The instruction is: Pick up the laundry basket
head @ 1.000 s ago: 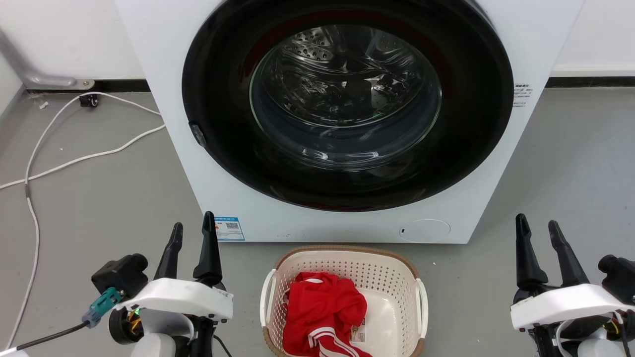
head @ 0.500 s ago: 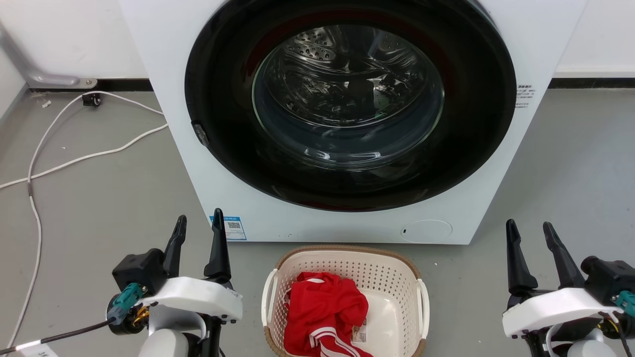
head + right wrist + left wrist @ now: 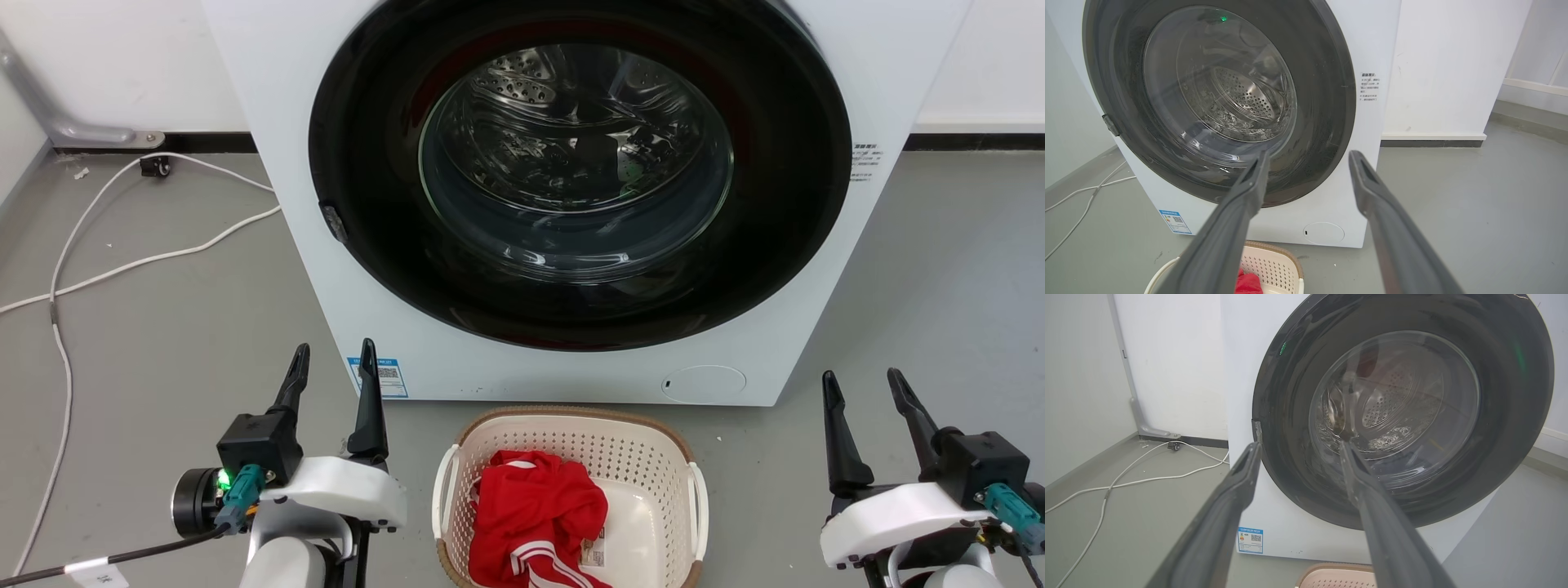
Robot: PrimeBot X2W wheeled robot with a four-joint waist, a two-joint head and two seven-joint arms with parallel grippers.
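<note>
Flanking laundry basket (image 3: 571, 412): left end effector (image 3: 335, 346), right end effector (image 3: 861, 374) spread, empty; head view: garment (image 3: 535, 506).

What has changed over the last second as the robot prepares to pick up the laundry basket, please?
Both arms have drawn inward toward the laundry basket. The left end effector shifted right and slightly up the head view, and the right end effector shifted left. Both remain open, empty and clear of the basket. The basket, the red garment in it and the washing machine stayed put.
</note>
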